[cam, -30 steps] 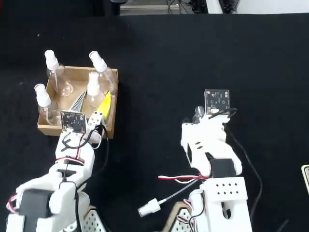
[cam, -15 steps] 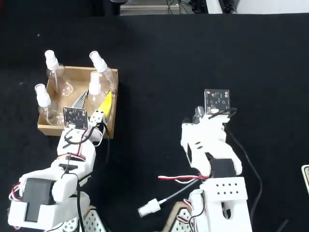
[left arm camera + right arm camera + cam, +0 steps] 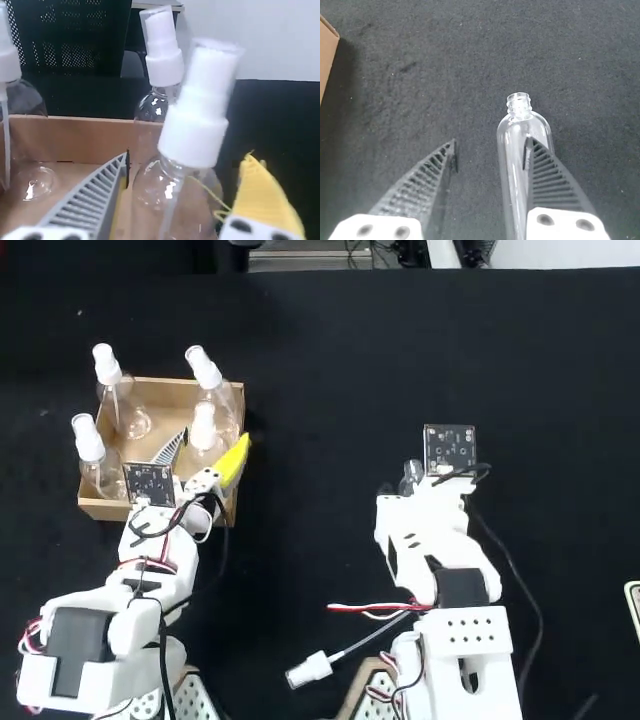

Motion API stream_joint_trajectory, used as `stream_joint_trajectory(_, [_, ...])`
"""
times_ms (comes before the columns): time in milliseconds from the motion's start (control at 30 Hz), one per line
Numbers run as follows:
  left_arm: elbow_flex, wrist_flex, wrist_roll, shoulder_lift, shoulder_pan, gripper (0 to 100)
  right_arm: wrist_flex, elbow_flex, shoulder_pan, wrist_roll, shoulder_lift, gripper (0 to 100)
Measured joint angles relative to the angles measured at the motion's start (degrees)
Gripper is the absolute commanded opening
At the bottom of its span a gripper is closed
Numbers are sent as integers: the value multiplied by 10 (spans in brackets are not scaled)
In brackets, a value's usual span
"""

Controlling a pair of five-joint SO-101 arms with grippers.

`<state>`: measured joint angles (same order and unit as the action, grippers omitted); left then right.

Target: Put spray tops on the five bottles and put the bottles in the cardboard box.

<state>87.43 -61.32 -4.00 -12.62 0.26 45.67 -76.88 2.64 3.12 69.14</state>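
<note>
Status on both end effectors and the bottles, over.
Left end effector open, straddling capped bottle in cardboard box. Right end effector open, uncapped bottle below its right finger. Spray top lying loose, nothing blocking it.

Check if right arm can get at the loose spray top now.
Probably not: spray top lies back beside that arm's base, behind the right tool, which points away, open at the uncapped bottle.

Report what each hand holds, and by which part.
Nothing is held. Left hand open around a capped bottle in the cardboard box; right hand open above the uncapped bottle.
</note>
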Motion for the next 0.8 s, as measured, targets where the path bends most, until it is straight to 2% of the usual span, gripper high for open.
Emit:
stream_joint_trajectory(267, [0,-9,0,-2,0,382,0,0,0,0,0,194])
stream_joint_trajectory(467, [9,-5,0,-94,0,381,0,0,0,0,0,194])
stream_joint_trajectory(633, [18,125,-1,-222,-1,381,0,-1,0,0,0,194])
stream_joint_trajectory(800, [18,327,-5,-396,-2,381,0,-1,0,0,0,198])
